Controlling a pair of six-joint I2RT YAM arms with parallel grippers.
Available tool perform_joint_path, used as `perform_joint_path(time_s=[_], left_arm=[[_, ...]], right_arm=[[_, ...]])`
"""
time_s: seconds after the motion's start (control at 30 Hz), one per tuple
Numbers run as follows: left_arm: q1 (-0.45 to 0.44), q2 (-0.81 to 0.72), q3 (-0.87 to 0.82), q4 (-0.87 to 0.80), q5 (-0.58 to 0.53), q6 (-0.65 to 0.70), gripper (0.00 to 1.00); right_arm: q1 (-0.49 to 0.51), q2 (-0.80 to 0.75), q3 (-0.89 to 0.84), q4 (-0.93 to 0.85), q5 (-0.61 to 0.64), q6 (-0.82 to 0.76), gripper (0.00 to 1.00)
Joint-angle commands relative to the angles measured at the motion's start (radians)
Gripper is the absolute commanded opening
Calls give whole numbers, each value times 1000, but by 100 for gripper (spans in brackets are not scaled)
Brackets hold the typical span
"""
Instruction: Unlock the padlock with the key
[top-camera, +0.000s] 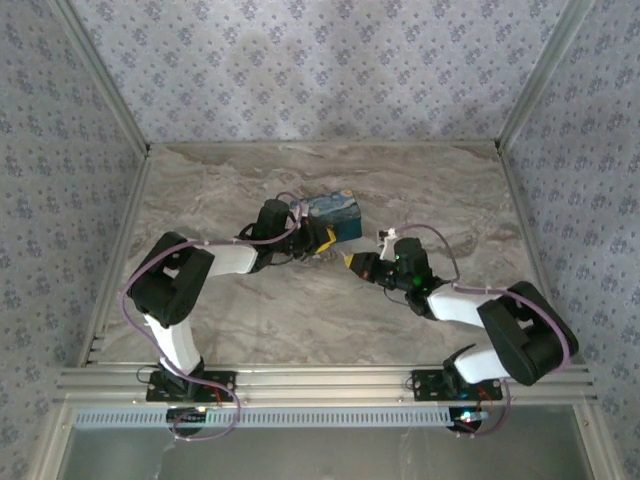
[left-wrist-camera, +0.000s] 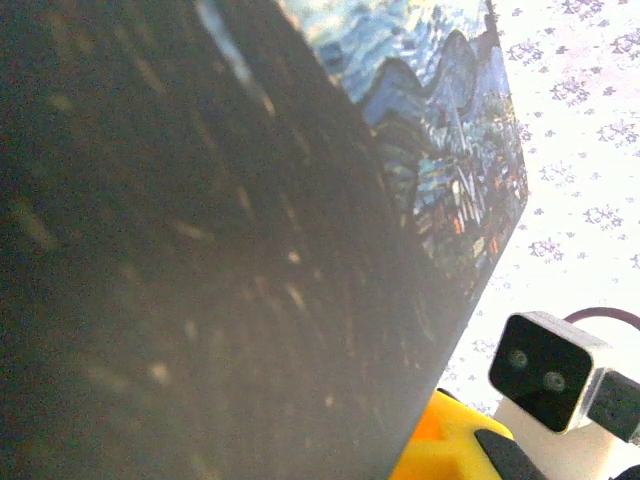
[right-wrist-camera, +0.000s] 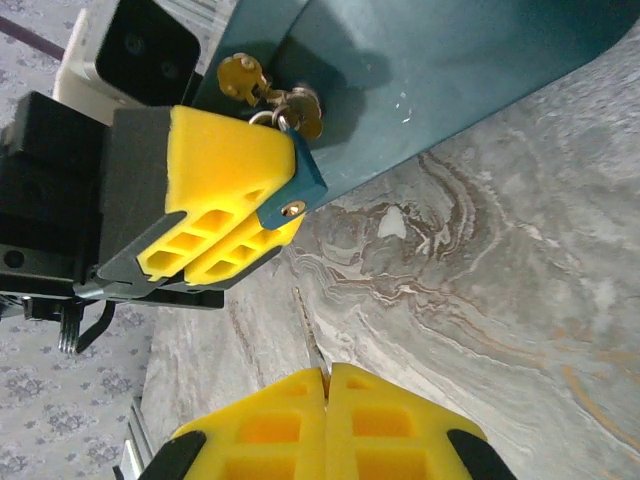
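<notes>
Step in hand, as I read it: bringing the key to the lock, w/ both already held. Your L gripper (right-wrist-camera: 262, 222) has its jaws almost closed and looks clamped on the padlock (right-wrist-camera: 298, 188), a blue slab lying across the fingertips w/ a brass keyhole at the end nearest your R jaws. How firm that grip is, I can't tell.

Other keys (right-wrist-camera: 296, 108) hang in a bunch on a ring just past the L fingertips, at the lock's other end, against or nearly against the box (right-wrist-camera: 430, 80). Whether the ring is threaded on the shackle is hidden.

Your R gripper (right-wrist-camera: 328, 388) is shut, pads pressed together, a thin key pinched btwn them, its blade sticking out past the tips. It sits apart from the L jaws, tips aimed at them, bare table (right-wrist-camera: 480, 300) btwn.

So a key is in hand but the lock isn't opened.

Next move, probably:
- Keep the R jaws shut on the key and bring it to the keyhole end.
- Line its blade up with the keyhole.
- Slide the blade in.

In your way:
- The box stands right behind the L jaws and the keys, so there's little room to work the key in w/out nudging it.
</notes>
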Motion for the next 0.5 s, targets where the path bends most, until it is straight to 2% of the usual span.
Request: perform_joint_path(time_s=[0.0,0.47], left_arm=[[1,14,-7,87,33,-19,0],[4,16,-49,170,41,-50,0]], right_arm=[[14,54,2,169,40,76,0],[33,261,0,464,55,271,0]])
